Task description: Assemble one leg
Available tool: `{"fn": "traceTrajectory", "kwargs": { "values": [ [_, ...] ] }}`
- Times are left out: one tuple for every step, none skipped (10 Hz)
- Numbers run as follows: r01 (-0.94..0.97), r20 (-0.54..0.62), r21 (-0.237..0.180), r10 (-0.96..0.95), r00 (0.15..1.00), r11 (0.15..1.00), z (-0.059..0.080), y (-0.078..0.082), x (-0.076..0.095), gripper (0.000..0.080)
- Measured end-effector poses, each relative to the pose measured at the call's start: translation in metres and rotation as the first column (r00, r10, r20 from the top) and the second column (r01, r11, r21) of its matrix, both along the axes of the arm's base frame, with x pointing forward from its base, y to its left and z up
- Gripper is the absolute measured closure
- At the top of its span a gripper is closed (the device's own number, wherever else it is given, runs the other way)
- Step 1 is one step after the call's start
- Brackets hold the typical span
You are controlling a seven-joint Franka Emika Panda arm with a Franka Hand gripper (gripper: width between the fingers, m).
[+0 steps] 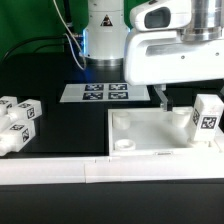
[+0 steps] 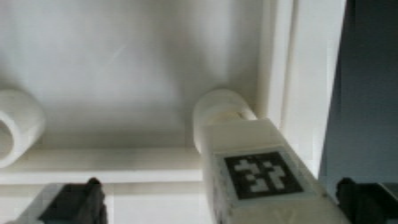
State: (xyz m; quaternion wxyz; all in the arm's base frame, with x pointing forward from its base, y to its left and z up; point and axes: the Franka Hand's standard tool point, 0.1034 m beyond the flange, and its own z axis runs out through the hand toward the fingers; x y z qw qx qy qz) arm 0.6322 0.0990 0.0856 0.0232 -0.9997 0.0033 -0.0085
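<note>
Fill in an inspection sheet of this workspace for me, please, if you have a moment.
Surface: black table, with the thin flat white marker board lying on it.
Job's things: small chunky white plastic tagged leg upright at a corner of the wide white square panel; similar legs loose at the exterior view's left.
Clutter: nothing seen.
Grippers: tool open, fingers either side of the upright leg, no contact seen.
Cables: dark cables beside the white robot base.
Surroundings: green backdrop; long white rail along the table's front.
</note>
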Motion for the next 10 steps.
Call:
{"fn": "traceTrajectory", "kwargs": {
  "values": [
    [0.006, 0.007, 0.001, -0.006, 1.0, 1.0, 0.0005, 0.0022, 0.005, 0.0151],
    [0.015, 0.012, 0.002, -0.015, 1.0, 1.0, -0.0018, 0.0031, 0.0055, 0.0151],
    [0.028, 0.038, 0.003, -0.028, 0.999, 1.0, -0.0025, 0.0094, 0.008, 0.0151],
    [0.027, 0.037, 0.003, -0.027, 0.999, 1.0, -0.003, 0.0088, 0.0074, 0.0173],
    [0.03, 0.037, 0.003, -0.03, 0.999, 1.0, -0.003, 0.0072, 0.0077, 0.0173],
    [0.03, 0.037, 0.003, -0.03, 0.999, 1.0, -0.003, 0.0073, 0.0077, 0.032],
    [0.044, 0.036, 0.004, -0.044, 0.998, 0.999, -0.003, 0.0071, 0.0078, 0.0516],
    [0.062, 0.036, 0.005, -0.062, 0.997, 0.998, -0.003, 0.0071, 0.0079, 0.0516],
    [0.062, 0.036, 0.005, -0.062, 0.997, 0.998, -0.003, 0.007, 0.0079, 0.0515],
    [0.168, 0.042, 0.013, -0.169, 0.985, 0.986, -0.0024, 0.0081, 0.0076, 0.0515]
  ]
}}
